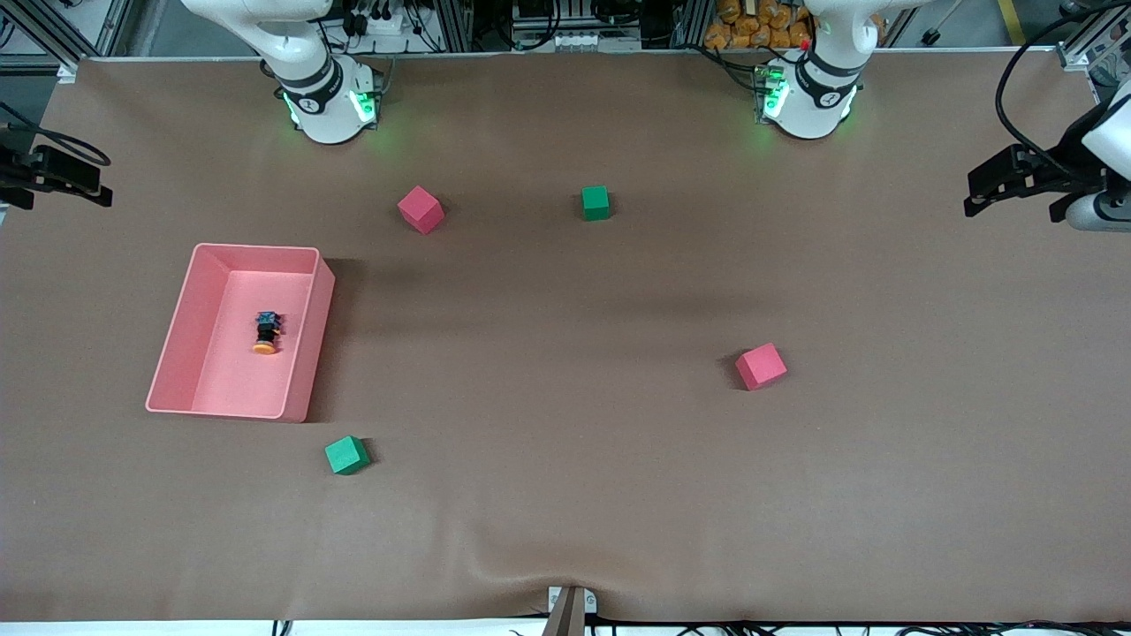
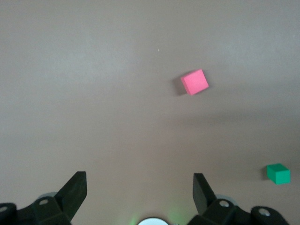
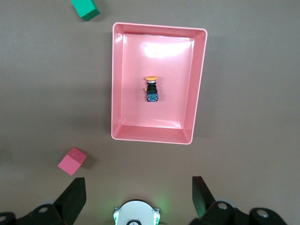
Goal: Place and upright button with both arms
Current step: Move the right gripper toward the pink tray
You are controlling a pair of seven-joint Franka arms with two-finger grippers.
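The matte brown cloth-covered tabletop point(image 1: 565, 495) is evenly lit; grey aluminium framing point(image 1: 79, 31) is seen at 12 o'clock.

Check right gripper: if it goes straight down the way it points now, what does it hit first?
Likely bare table, close beside the tray, not the button. The right gripper is open and points down just off the tray's short wall; depth is unclear.

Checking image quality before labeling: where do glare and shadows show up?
Right wrist view: white glare on the pink tray floor, above the button. Front view: soft shadow bands across the table, and green glow at both arm bases. Left wrist view: evenly lit, with a faint shadow beside the pink cube.
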